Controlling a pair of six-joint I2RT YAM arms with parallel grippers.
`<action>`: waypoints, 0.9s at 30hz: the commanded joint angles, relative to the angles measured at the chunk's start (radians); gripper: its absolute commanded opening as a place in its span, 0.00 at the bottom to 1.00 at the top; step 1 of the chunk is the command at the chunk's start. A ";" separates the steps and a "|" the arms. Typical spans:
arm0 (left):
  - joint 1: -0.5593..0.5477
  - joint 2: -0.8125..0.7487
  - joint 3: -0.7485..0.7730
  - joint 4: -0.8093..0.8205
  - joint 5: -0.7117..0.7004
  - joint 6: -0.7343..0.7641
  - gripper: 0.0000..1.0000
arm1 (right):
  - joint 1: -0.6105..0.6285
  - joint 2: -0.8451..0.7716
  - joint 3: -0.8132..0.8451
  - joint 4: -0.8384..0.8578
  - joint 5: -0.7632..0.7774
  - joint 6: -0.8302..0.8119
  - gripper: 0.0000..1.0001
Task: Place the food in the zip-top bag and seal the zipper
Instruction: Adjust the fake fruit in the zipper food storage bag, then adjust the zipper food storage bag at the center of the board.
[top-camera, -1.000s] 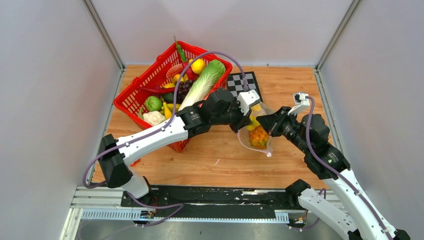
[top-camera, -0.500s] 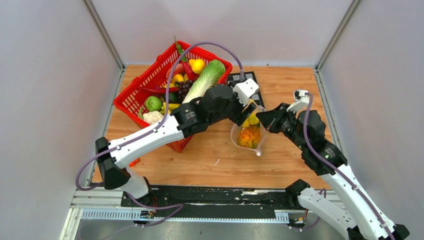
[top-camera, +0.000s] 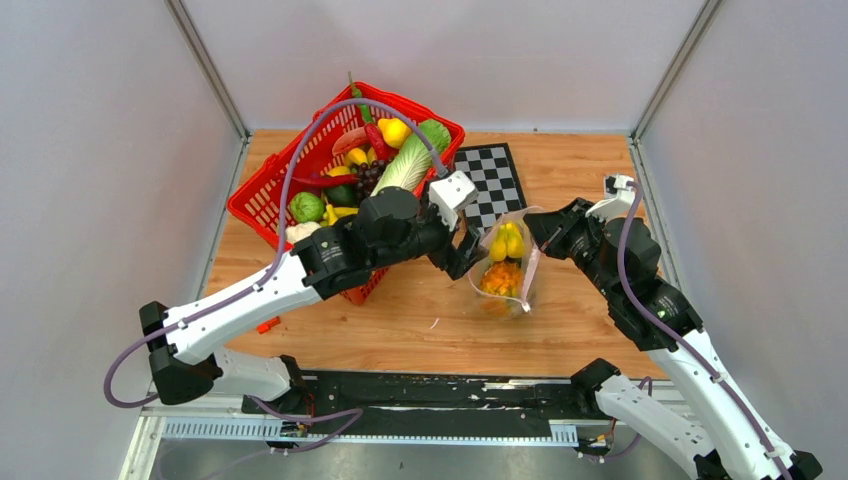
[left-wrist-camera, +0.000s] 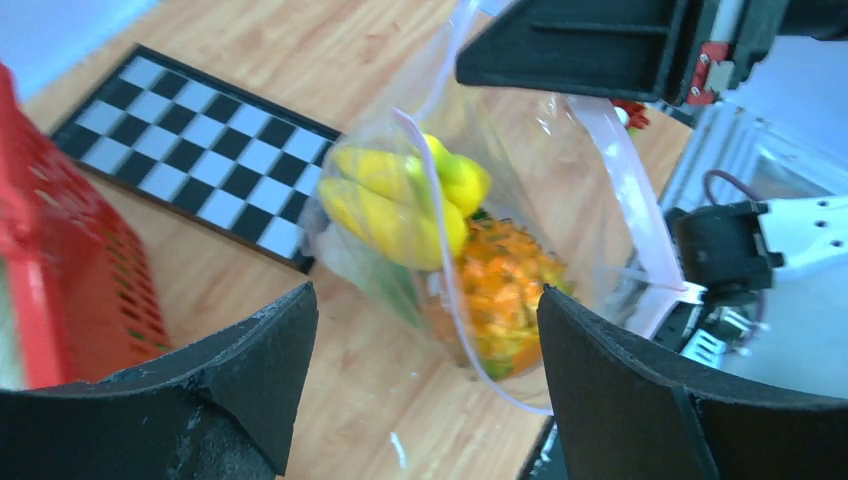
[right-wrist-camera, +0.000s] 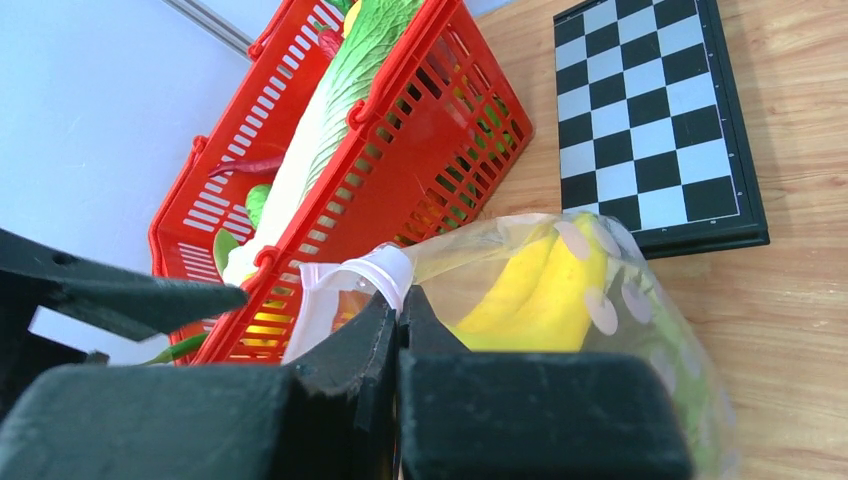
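Observation:
The clear dotted zip-top bag (top-camera: 506, 266) hangs upright over the table, holding yellow bananas (top-camera: 506, 241) and an orange piece (top-camera: 500, 279). My right gripper (top-camera: 537, 226) is shut on the pale pink zipper (right-wrist-camera: 386, 271) at the bag's mouth; in the right wrist view its jaws (right-wrist-camera: 398, 300) pinch that strip, with the bananas (right-wrist-camera: 540, 285) just behind. My left gripper (top-camera: 462, 250) stands open just left of the bag, apart from it. In the left wrist view the bag (left-wrist-camera: 560, 200), bananas (left-wrist-camera: 395, 205) and orange piece (left-wrist-camera: 500, 290) lie beyond the open left gripper (left-wrist-camera: 428, 300).
A red mesh basket (top-camera: 262, 200) at the back left holds a long lettuce (top-camera: 410, 160), a chilli, yellow and green pieces. A black-and-white checkerboard (top-camera: 492, 178) lies behind the bag. Grey walls close in left, right and behind.
My left gripper has opened, let go of the bag and drawn back to the left. The bag now hangs from the right gripper alone, which shifted slightly right.

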 joint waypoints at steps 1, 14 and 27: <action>-0.006 -0.038 -0.081 0.104 0.074 -0.169 0.86 | 0.004 -0.016 0.053 0.047 0.013 0.016 0.00; -0.005 0.089 -0.063 0.099 0.041 -0.131 0.09 | 0.004 -0.045 0.030 -0.001 0.004 -0.020 0.00; 0.062 0.069 0.068 0.013 -0.042 -0.075 0.00 | 0.003 0.015 0.211 -0.226 -0.262 -0.432 0.00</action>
